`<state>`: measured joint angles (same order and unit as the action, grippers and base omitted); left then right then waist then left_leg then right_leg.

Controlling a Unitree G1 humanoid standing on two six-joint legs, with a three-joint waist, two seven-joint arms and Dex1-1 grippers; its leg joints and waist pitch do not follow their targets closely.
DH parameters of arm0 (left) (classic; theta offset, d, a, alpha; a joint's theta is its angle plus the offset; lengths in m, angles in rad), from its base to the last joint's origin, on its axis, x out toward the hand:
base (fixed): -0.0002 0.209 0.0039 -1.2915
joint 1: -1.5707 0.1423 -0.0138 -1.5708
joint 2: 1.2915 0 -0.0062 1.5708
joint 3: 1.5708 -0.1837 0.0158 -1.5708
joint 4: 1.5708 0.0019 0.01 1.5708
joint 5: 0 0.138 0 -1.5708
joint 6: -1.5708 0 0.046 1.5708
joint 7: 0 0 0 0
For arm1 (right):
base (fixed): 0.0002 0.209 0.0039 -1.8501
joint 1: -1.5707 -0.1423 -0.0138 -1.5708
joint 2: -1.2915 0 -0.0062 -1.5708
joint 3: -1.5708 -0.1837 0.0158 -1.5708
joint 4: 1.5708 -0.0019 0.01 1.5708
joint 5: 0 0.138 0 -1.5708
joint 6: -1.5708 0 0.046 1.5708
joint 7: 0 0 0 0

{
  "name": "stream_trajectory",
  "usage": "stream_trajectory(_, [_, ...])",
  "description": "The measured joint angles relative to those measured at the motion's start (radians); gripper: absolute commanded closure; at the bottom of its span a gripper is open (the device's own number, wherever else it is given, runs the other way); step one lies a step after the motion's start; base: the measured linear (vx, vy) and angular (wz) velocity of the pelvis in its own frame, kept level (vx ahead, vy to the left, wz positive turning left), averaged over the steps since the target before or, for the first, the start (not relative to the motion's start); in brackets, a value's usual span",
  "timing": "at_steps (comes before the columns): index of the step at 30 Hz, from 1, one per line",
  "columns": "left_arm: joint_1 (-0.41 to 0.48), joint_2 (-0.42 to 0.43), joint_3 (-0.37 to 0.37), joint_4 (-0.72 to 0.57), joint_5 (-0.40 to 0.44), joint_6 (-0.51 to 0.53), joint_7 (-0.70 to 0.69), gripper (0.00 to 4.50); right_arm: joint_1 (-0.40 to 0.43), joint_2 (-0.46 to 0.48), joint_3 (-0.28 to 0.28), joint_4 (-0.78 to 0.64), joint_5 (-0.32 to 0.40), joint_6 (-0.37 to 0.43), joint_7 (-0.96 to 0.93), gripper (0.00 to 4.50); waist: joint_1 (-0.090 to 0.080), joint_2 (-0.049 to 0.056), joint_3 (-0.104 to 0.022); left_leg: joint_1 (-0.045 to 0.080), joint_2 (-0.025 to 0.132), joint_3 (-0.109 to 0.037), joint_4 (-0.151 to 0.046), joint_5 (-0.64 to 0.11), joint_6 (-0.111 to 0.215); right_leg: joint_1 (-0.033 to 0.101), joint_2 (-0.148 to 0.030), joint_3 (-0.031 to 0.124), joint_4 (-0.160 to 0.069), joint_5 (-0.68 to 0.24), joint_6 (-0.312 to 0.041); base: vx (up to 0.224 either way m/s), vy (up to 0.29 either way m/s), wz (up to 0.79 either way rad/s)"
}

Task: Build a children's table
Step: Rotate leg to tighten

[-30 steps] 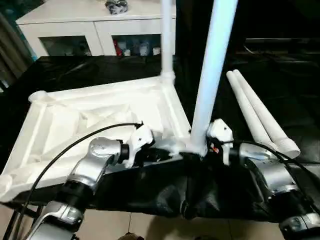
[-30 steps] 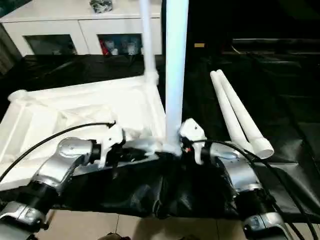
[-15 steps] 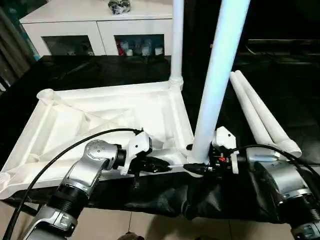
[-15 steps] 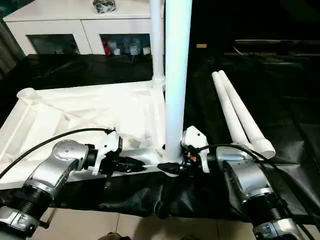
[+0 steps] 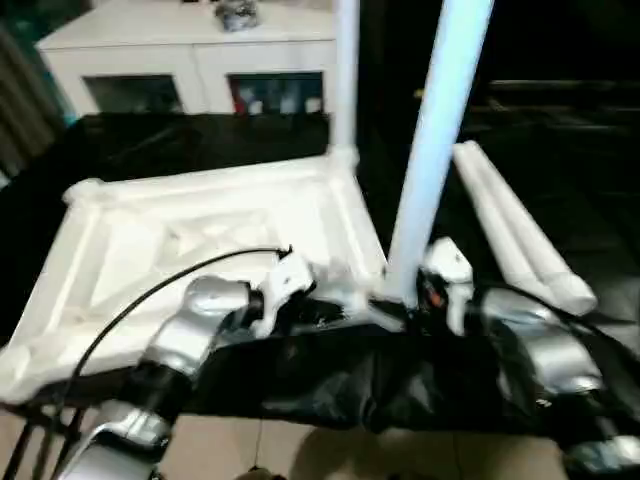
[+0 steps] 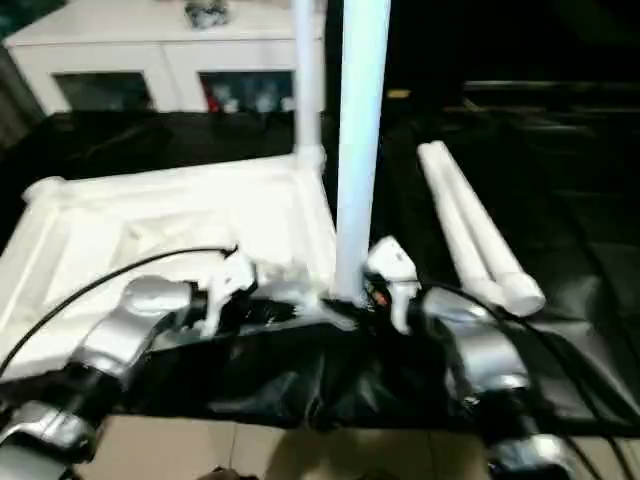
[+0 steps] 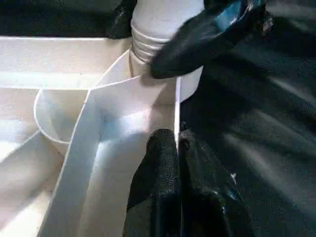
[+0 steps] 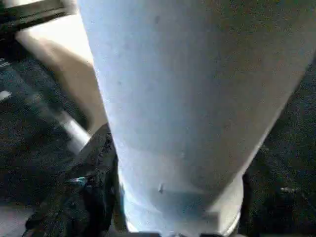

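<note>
Left wrist view, left gripper point(image 7: 177, 148) pinching tabletop point(image 7: 74, 163) rim, right gripper point(image 7: 207, 37) at leg point(image 7: 158, 19) base

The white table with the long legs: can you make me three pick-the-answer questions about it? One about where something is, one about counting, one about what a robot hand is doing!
1. Where do the loose legs lie?
A. on the black cloth at the robot's right of the tabletop
B. on the cabinet
C. on the floor

2. How many legs stand upright in corner sockets?
A. none
B. two
C. four

3. The left end effector is
A. wide open
B. holding a cup
C. shut on the tabletop's rim

Answers: 1 A, they rest beside the tabletop. 2 B, the near leg and the far leg both stand. 3 C, its fingers pinch the thin wall.
</note>
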<state>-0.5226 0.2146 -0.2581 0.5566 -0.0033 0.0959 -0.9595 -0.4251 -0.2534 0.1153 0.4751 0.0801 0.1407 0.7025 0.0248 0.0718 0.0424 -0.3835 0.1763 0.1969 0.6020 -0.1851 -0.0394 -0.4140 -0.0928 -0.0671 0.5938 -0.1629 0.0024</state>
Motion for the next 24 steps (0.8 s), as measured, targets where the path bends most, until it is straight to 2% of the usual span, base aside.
stream_trajectory(5, [-0.053, -0.083, 0.02, 0.078, 0.03, 0.026, 0.177, 4.5, -0.102, 0.127, -0.055, 0.147, -0.049, 0.002, -0.312, 1.78, -0.018, 0.001, -0.001, 0.0, 0.0, -0.001, 0.0, 0.0, 0.0, 0.001, 0.0, 0.0, -0.001, 0.0, 0.0, 0.0, 0.0, 0.0])
stream_trajectory(8, [-0.073, -0.115, 0.024, 0.104, 0.044, 0.029, 0.232, 4.5, -0.139, 0.161, -0.07, 0.207, -0.071, -0.019, -0.42, 1.78, -0.02, 0.001, 0.0, -0.001, -0.001, -0.001, 0.0, 0.0, 0.0, 0.001, 0.0, -0.001, -0.001, 0.0, 0.0, 0.0, 0.0, 0.0])
stream_trajectory(9, [-0.075, -0.116, 0.025, 0.107, 0.045, 0.029, 0.235, 4.5, -0.143, 0.166, -0.072, 0.219, -0.074, -0.031, -0.431, 1.22, -0.019, 0.001, 0.0, -0.001, -0.001, -0.001, 0.0, 0.0, 0.0, 0.001, 0.0, 0.0, -0.001, 0.0, 0.0, 0.0, 0.0, 0.0])
stream_trajectory(19, [-0.081, -0.112, 0.027, 0.116, 0.046, 0.013, 0.218, 4.5, -0.153, 0.17, -0.079, 0.246, -0.074, -0.066, -0.401, 0.59, -0.018, 0.001, -0.001, -0.001, -0.001, -0.001, -0.001, 0.0, 0.0, 0.001, 0.0, -0.001, 0.0, 0.003, -0.004, 0.0, 0.0, 0.0])
stream_trajectory(24, [-0.065, -0.079, 0.021, 0.092, 0.024, 0.0, 0.123, 4.5, -0.118, 0.091, -0.053, 0.23, -0.065, -0.135, -0.241, 0.16, -0.014, 0.002, 0.0, -0.002, 0.0, -0.001, -0.001, 0.0, 0.0, 0.0, 0.0, -0.001, 0.0, 0.004, -0.005, 0.0, 0.0, 0.0])
